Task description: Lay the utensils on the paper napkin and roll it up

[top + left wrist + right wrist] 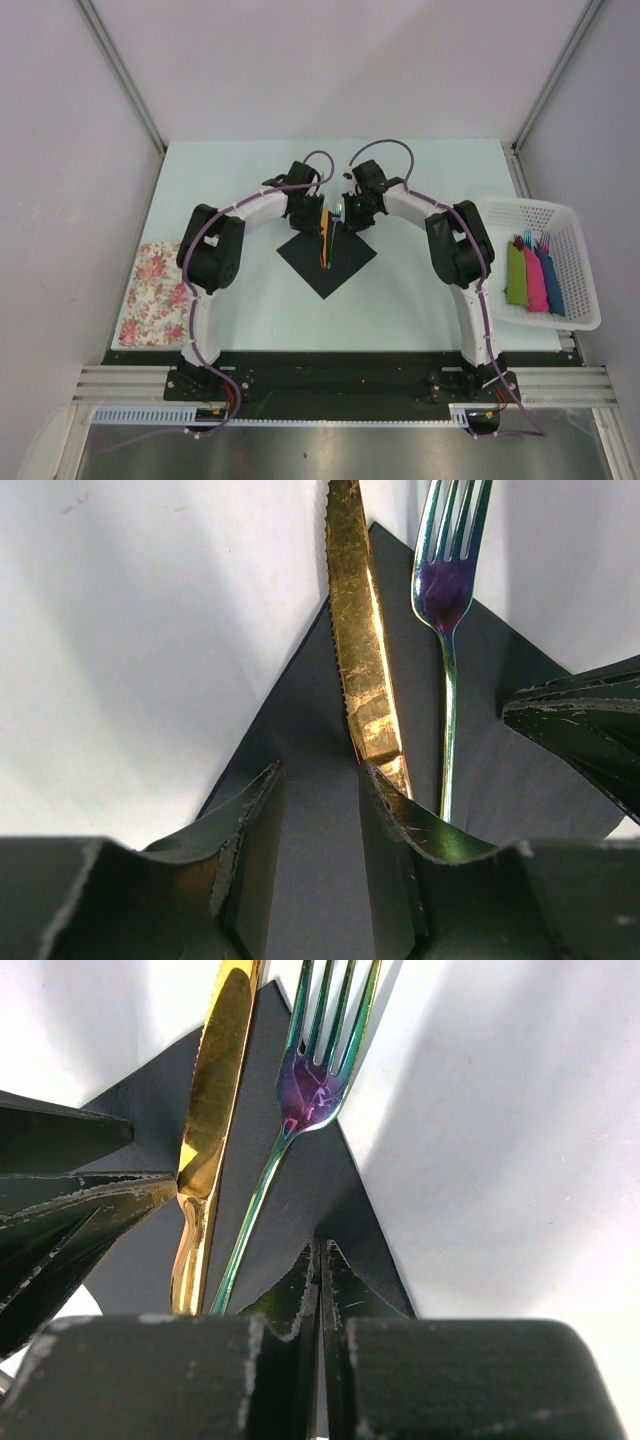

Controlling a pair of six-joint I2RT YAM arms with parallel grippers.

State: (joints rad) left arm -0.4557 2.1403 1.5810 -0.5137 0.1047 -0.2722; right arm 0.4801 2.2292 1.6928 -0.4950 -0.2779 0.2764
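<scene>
The black paper napkin (327, 262) lies as a diamond at the table's middle. A gold knife (324, 235) and an iridescent fork (337, 215) lie side by side on its far half, their heads past the far corner. My left gripper (320, 780) hovers open just over the napkin (300, 810), its right finger (400, 810) touching the knife handle (365, 670); the fork (446, 630) lies to the right. My right gripper (321, 1252) is shut, tips down on the napkin (290, 1190) by its right edge, pinching the paper beside the fork (300, 1095) and knife (212, 1090).
A white basket (575, 250) at the right holds green, pink and blue bundles (533, 278) with fork tips showing. A floral pink-and-cream cloth (155, 292) lies at the left near edge. Both arms meet over the napkin's far corner.
</scene>
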